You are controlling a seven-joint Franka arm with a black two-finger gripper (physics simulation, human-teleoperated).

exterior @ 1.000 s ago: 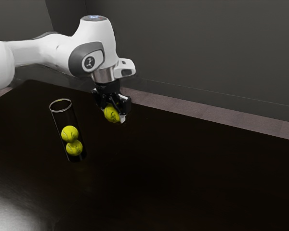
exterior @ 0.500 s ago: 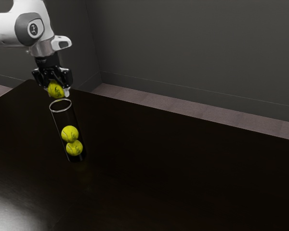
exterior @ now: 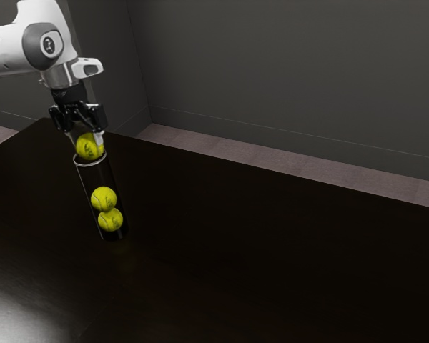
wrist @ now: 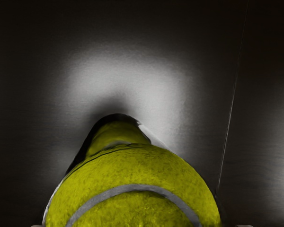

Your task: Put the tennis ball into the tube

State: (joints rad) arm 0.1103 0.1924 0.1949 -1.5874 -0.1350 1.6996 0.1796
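Over the worktop point(exterior: 236, 250), inward from its far corner at the exterior view's left, the white arm point(exterior: 48, 44) reaches across from that side with its hand pointing down. Below the hand, the fingers point(exterior: 99, 138) stand open, one to each side of the tennis ball point(exterior: 90, 146), and do not seem to press on it. The ball is in the mouth of the clear tube point(exterior: 96, 176), its lower part within the rim and its top showing above, just beneath the hand. I judge it light, round and firm with a little give; the fuzzy cover should grip well rather than slide, and nothing about it seems fragile. Should it need taking again, the best hold is across its widest part, from two opposite sides, though the rim leaves little room for that. A close fit might let the felt drag on the wall, so a gentle push from above could be called for if it sticks. As for its looks, it is a bright yellow-green, with a dark printed mark facing the exterior view; the wrist view shows a curved grey seam point(wrist: 137, 187) and a fine, mottled nap. Farther toward the exterior view's right, low inside the tube, two more balls point(exterior: 104, 199) of the same colour rest one above the other, well apart from the one at the mouth.
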